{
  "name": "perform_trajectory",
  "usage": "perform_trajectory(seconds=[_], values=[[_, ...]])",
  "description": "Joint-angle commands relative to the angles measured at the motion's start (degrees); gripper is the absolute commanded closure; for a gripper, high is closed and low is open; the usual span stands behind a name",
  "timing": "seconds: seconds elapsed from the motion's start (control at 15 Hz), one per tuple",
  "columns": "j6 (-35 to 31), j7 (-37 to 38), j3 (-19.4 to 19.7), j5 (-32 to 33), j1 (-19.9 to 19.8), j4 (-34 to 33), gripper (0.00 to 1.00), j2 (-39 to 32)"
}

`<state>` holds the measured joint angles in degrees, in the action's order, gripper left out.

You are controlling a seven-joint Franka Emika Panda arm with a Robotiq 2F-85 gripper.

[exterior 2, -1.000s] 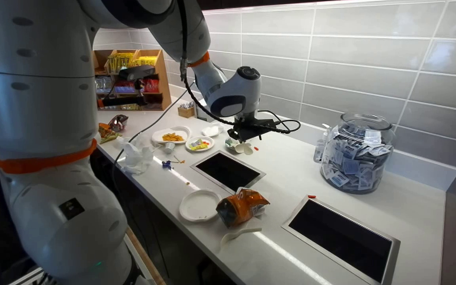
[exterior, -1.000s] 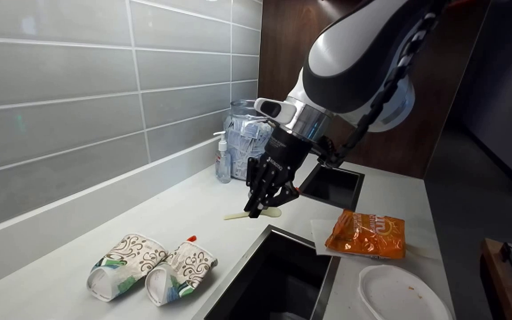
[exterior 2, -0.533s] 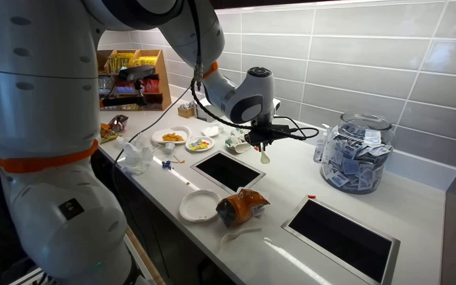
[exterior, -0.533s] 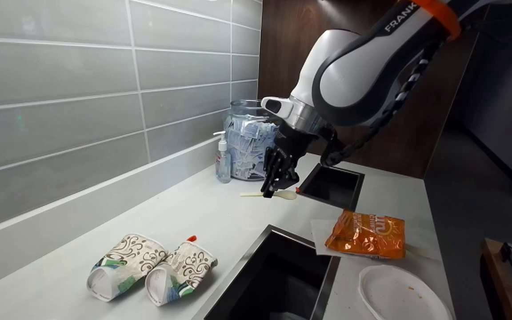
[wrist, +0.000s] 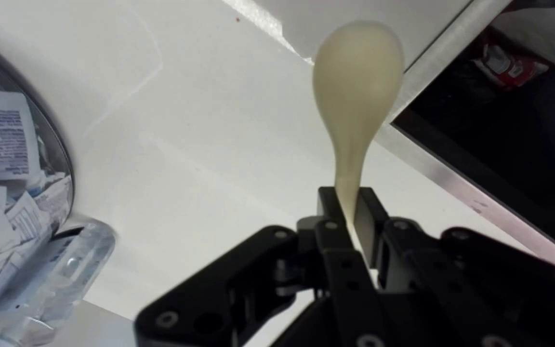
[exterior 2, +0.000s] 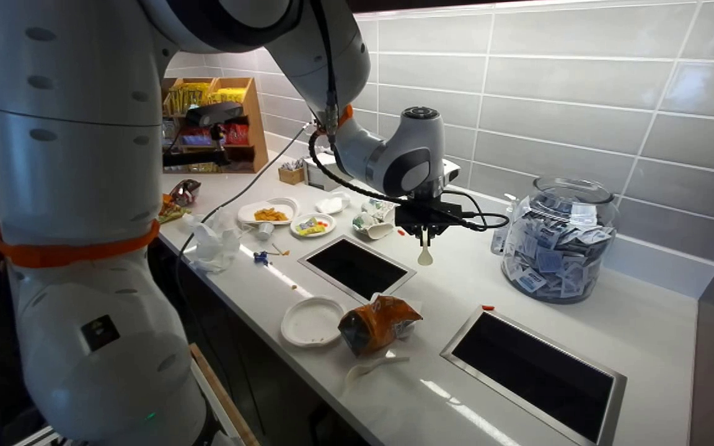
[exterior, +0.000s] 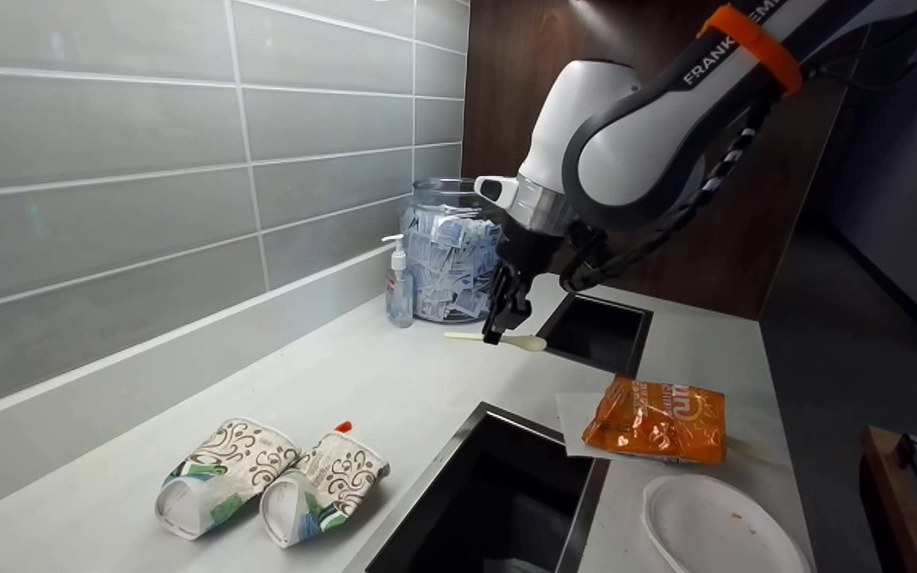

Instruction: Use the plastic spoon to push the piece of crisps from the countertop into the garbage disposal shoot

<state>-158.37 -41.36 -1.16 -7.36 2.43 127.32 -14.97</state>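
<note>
Wrist view: plastic spoon (wrist: 358, 79) clamped in gripper (wrist: 350, 207), bowl jutting out

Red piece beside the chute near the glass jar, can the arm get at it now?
Probably yes: the gripper holds the plastic spoon above the countertop, and nothing visible stands between spoon and red piece.

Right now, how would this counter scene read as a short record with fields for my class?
tool: cream plastic spoon, above the countertop
holder: gripper, closed on its handle
in counter: two metal-rimmed openings
possible crisp: reddish piece by an opening's corner
container: clear jar of packets
beside jar: pump bottle
snack: orange chips bag
litter: two crumpled paper cups
</note>
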Motion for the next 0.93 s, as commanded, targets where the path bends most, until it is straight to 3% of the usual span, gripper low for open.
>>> perform_trajectory(seconds=[0.0,0.87], values=[[1.50,5.23,-1.25,2.49,-2.48,-0.86,0.97,-1.16],[-0.46,9.94,-3.19,2.95,-6.15,-1.08,0.97,-6.14]])
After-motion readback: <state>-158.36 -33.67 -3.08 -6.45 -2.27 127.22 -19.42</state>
